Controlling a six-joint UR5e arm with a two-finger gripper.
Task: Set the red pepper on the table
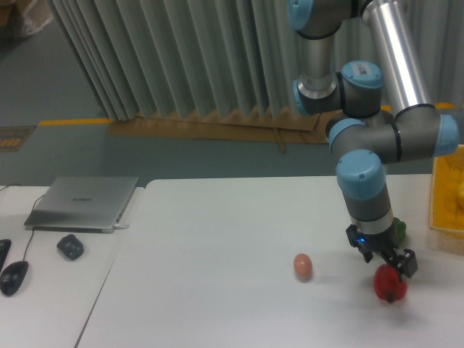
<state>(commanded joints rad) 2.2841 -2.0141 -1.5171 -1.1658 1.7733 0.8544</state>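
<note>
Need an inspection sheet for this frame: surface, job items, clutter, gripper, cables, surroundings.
Surface: white table, bare in the middle; a white desk adjoins on the image left.
Job items: red pepper near the table's front right, just under the gripper; whether it rests on the table cannot be told.
Clutter: egg left of the pepper, apart from it; green pepper mostly hidden behind the arm; yellow basket at the right edge.
Gripper: gripper at the pepper's top; open.
Cables: thin cords on the desk by the mouse.
Surroundings: closed laptop, small dark object, grey vertical blinds behind.
</note>
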